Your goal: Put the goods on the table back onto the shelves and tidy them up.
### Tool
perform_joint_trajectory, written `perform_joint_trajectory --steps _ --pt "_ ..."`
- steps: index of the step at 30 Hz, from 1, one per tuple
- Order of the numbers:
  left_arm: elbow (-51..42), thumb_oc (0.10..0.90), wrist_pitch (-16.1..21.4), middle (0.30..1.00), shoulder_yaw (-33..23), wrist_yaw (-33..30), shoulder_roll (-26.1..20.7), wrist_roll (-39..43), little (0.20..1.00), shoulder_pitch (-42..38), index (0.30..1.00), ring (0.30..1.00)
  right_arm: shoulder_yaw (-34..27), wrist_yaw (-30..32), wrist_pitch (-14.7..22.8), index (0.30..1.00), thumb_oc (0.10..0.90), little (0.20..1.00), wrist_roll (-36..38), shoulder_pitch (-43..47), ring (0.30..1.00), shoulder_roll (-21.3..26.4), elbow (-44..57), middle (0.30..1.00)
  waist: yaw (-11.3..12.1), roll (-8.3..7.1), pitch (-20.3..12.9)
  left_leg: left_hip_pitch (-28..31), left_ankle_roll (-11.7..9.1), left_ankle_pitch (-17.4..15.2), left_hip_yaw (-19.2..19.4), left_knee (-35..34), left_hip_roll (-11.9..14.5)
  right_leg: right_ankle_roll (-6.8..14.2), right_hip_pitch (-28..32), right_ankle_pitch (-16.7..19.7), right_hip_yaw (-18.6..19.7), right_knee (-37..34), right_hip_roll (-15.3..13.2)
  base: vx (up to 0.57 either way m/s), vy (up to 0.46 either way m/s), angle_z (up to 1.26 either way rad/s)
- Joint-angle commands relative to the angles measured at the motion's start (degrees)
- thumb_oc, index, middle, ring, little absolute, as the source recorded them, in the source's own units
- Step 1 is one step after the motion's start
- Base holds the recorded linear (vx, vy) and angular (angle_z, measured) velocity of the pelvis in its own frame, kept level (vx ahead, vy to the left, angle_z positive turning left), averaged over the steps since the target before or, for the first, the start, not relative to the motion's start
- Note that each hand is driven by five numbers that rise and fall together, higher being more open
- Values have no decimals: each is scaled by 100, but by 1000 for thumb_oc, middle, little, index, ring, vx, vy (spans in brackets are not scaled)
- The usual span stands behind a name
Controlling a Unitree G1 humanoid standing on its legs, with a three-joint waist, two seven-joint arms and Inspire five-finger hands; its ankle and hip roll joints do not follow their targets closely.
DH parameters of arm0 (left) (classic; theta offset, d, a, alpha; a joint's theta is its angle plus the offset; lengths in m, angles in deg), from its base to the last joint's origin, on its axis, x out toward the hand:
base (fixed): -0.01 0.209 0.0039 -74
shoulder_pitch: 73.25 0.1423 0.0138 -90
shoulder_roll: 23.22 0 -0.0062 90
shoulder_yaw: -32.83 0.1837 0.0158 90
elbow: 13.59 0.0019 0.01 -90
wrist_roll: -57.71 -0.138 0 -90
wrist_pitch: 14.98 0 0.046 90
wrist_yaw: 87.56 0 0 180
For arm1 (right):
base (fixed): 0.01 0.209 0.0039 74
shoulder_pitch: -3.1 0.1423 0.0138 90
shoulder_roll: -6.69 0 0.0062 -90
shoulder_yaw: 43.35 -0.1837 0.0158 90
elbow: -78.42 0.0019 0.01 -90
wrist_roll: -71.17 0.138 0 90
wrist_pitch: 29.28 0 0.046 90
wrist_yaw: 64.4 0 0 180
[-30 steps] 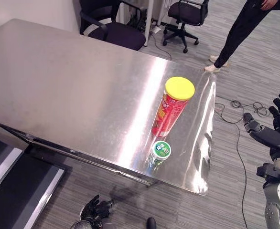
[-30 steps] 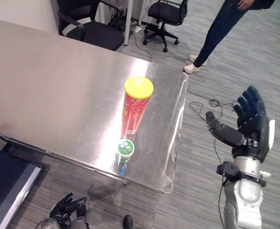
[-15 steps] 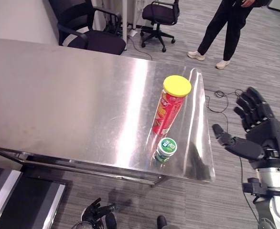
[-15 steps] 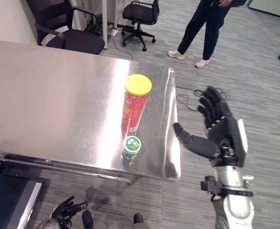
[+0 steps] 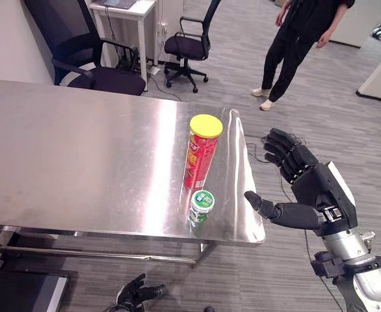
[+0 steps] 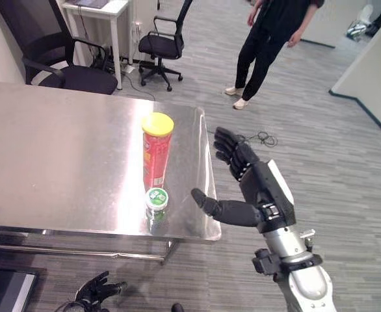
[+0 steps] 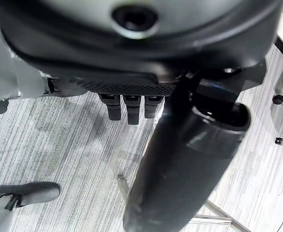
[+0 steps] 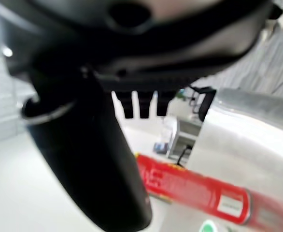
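Bench [image 5: 80, 162]: stainless steel top, reflective, with a rounded lip along its right edge. Red tube can [image 5: 199, 157]: tall, cylindrical, yellow lid, standing upright on the bench near its right end. Small jar [image 5: 202, 203]: short, round, green-and-white lid, standing upright on the bench just in front of the red tube can, close to the bench's near edge; whether the two touch cannot be told. Right robot hand [image 5: 314, 188]: dark, raised in the air off the bench's right edge, beside the two goods and apart from them; fingers [image 5: 283, 148] spread and straight, thumb held out toward the bench, nothing in its grasp. In the right wrist view the red tube can [image 8: 199, 191] shows past the thumb and the straight fingertips, untouched. Left robot hand [image 5: 137, 294]: low, below the bench's near edge, over the floor; fingers loosely extended, holding nothing; the left wrist view shows its straight fingertips [image 7: 128, 107] over the grey striped carpet [image 7: 59, 140]. Surroundings: two black office chairs, one [image 5: 80, 55] behind the bench's far side, one [image 5: 190, 42] farther back by a small white table [image 5: 119, 8]; a person [image 5: 294, 45] in dark clothes standing on the carpet beyond the bench's right end.
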Motion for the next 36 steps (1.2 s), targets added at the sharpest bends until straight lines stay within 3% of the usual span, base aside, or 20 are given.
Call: perform_joint_trajectory --steps 1,16,36 --pt "237 800 153 900 -77 85 -156 -78 900 -475 900 900 -362 -125 430 900 800 900 25 456 900 208 769 900 325 223 39 704 -147 -659 308 60 170 297 -379 255 -124 120 125 0 0 0" --pt "143 800 133 900 -2 113 -44 120 900 -423 900 900 47 104 165 900 800 900 -948 539 900 294 -228 900 595 228 -30 693 -112 -650 11 60 122 298 -153 223 -466 45 23 26 2 8" --pt "103 800 127 900 7 47 2 273 900 -354 900 900 608 218 77 900 800 900 -1120 996 900 44 -937 900 838 255 -10 683 -81 -643 -237 60 66 278 15 136 -666 64 -56 18 -2 3"
